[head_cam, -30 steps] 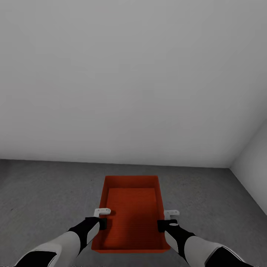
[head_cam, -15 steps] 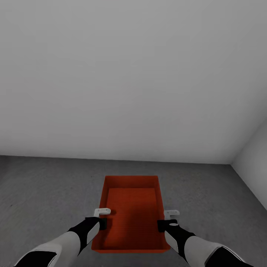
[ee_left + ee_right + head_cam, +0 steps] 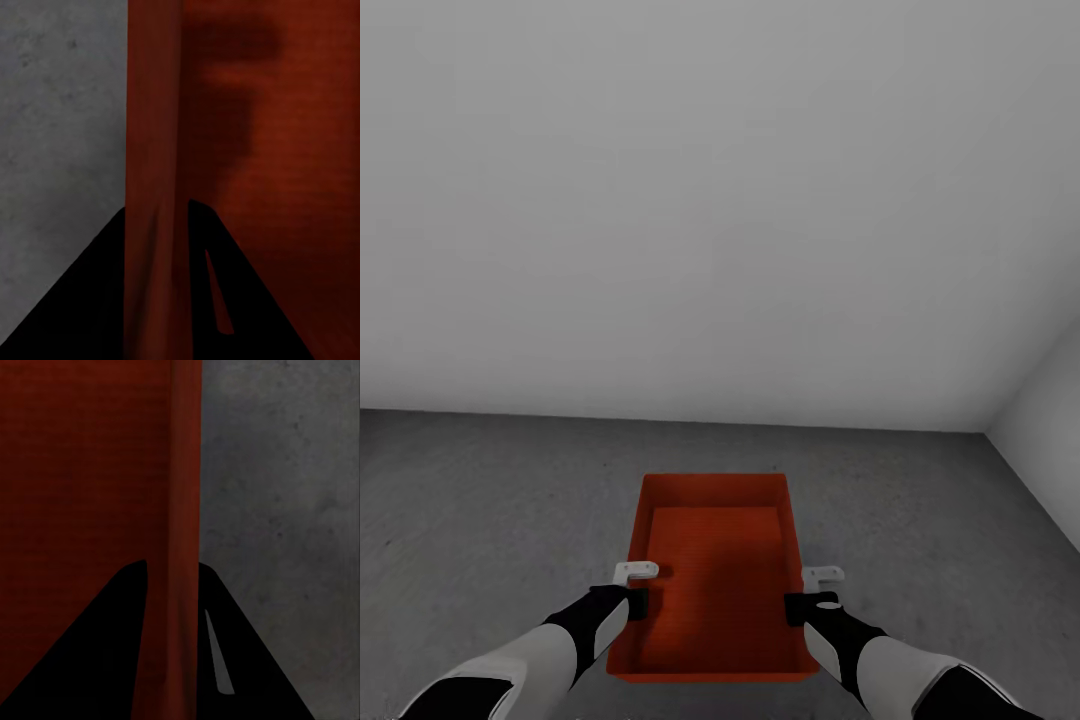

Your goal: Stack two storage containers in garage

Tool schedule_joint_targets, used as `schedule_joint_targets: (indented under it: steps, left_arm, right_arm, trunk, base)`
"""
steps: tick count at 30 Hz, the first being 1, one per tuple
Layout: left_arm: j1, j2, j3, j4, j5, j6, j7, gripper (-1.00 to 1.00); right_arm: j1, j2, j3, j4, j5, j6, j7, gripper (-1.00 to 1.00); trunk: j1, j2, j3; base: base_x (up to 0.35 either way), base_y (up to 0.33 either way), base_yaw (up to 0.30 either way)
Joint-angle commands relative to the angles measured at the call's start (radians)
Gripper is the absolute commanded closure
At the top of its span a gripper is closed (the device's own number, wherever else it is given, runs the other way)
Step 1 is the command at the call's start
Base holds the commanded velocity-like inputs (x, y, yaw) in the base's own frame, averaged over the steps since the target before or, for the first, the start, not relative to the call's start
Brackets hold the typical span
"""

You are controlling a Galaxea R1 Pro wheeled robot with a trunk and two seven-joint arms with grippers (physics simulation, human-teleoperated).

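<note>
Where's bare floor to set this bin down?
Bare concrete floor lies left, right and ahead of the bin, up to the white wall. Tightest is the right, where the side wall closes in.

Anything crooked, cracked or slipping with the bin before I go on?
Nothing stands out. The bin sits level and square between the arms, empty, walls intact. The left gripper clamps its left wall and the right gripper its right wall. Concrete floor beneath looks bare.

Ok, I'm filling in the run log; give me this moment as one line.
place: garage | bin: carried over concrete floor | left gripper: shut on left wall | right gripper: shut on right wall
</note>
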Motion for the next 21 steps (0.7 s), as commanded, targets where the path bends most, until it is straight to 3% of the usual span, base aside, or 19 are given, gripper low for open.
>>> schedule_joint_targets:
  steps: [1,21]
  left_arm:
    - [-0.001,-0.002,0.006,-0.006,-0.002,0.005,0.006,1.00]
    - [-0.001,-0.002,0.006,-0.007,-0.002,0.005,0.006,1.00]
  right_arm:
    - [0.000,0.007,0.016,0.003,-0.023,-0.001,0.001,1.00]
    - [0.000,0.007,0.016,0.003,-0.023,-0.001,0.001,1.00]
  trunk:
    - [0.004,-0.008,-0.006]
    - [0.080,-0.148,-0.101]
  base:
    - [0.000,0.000,0.000]
    - [0.000,0.000,0.000]
